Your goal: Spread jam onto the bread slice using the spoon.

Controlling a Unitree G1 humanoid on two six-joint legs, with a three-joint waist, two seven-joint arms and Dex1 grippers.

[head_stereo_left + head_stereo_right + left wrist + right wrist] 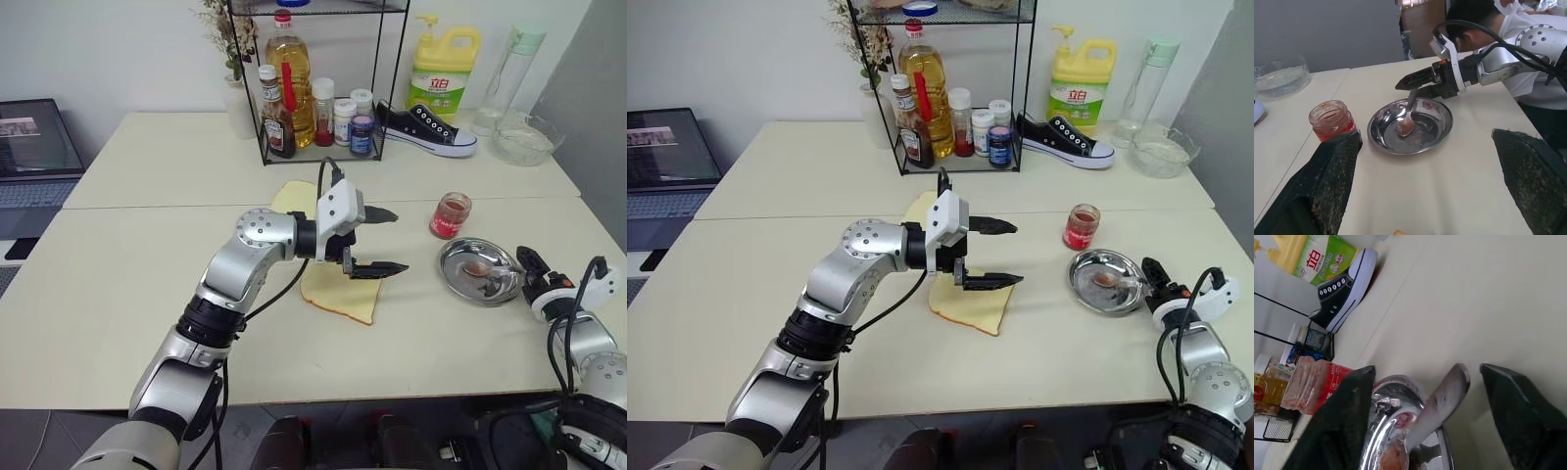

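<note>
Steel is what I am working around: the spoon (1408,113) is lying with its red-stained bowl in the round steel dish (1382,142) and its thin handle leaning up over the rim toward my right gripper (1411,84). My right fingers are standing either side of that handle, partly drawn in, but I cannot tell whether they are pinching it yet or only bracketing it. My left gripper (377,240) is hanging spread wide and empty, well to the left of the dish, above the bread slice (338,292), which is lying flat on the table (118,274), soft and pale yellow with a thin tan crust. The jam (450,216), glossy and red, is sitting in its small clear glass jar just behind the dish on the left side. The risk I am judging: the handle is slim, smooth and sticking up at a slant, so an off-centre squeeze could let it twist or skate out, or lever the light dish across the slick tabletop toward the jar. A loosely held spoon would also be rolling when pressed on yielding bread.
</note>
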